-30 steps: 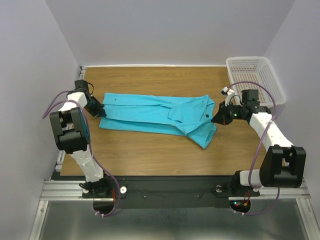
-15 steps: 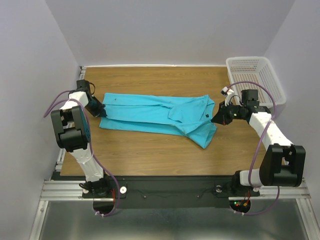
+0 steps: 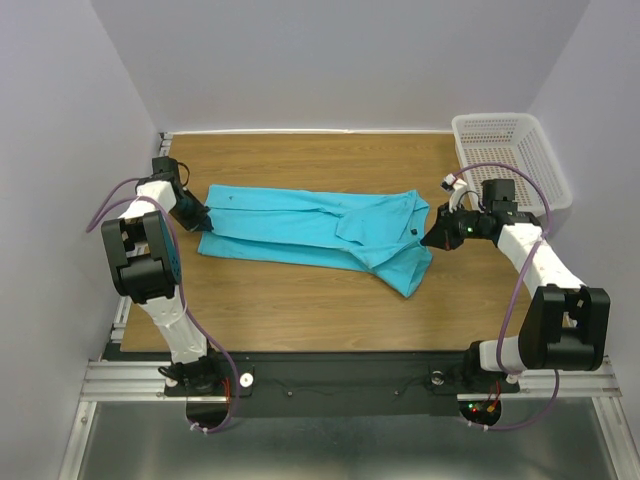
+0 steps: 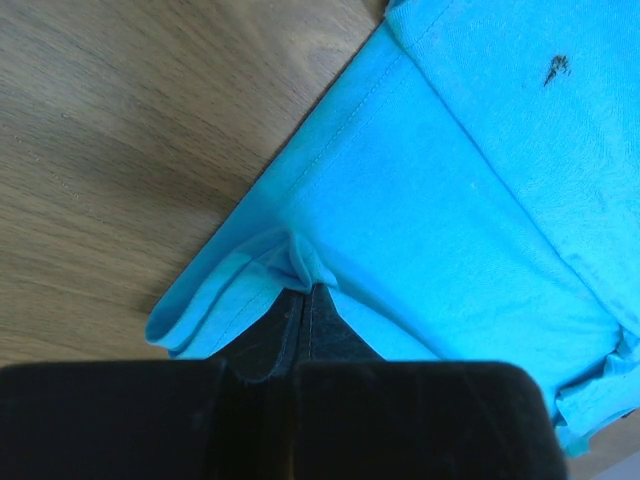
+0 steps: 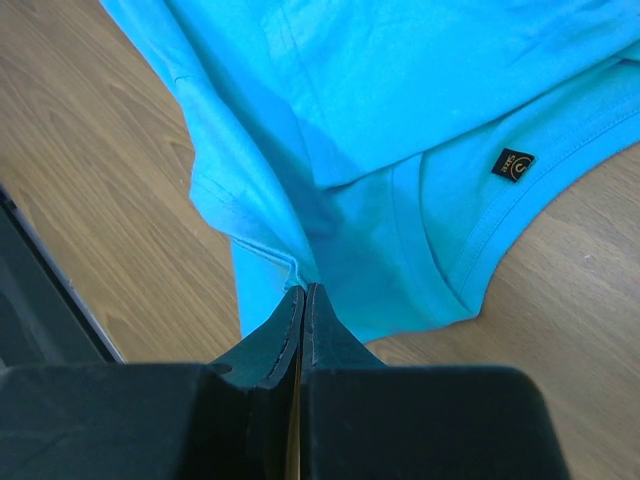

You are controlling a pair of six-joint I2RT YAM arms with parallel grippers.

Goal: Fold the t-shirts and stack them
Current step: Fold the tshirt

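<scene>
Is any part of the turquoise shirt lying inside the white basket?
No, the turquoise shirt lies wholly on the wooden table, apart from the white basket.

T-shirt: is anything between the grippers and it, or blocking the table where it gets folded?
Nothing visible. The left gripper and right gripper are each shut on an edge of the t-shirt. The table beside it shows bare wood; the white basket stands apart at the far right corner.
</scene>
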